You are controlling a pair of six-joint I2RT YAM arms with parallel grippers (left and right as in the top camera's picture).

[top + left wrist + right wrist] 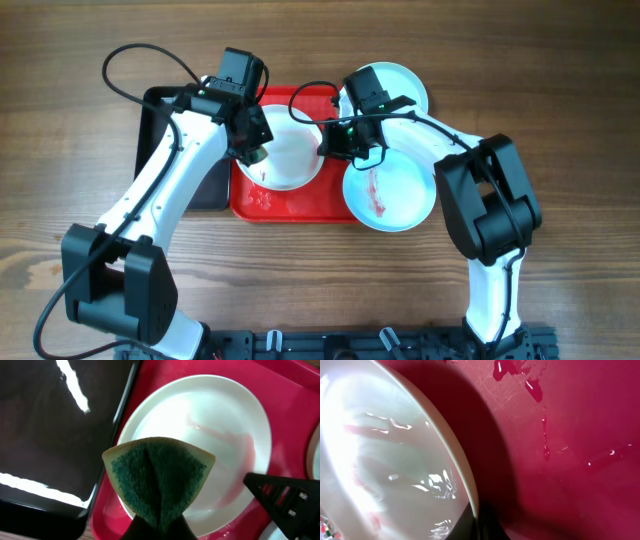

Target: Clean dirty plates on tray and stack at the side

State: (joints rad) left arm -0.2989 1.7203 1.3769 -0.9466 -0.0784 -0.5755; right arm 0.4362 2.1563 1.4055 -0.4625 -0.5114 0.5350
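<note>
Left wrist view: with left claw (159,531) clamped on the sponge (159,477) and right claw (330,142) pinching the white plate (215,420) by its rim, wipe the pink smear (239,462) ahead of the left claw using flat, firm strokes.

The first plate (295,160) lies in the tray (270,205), just right of the smaller tray (212,188). The second plate (400,195) overlaps the tray's right rim. The third plate (405,85) lies behind it on the table (560,120).

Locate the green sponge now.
In the left wrist view, the sponge is pinched in the left gripper at the white plate's left rim, on the red tray beside the black tray.
</note>
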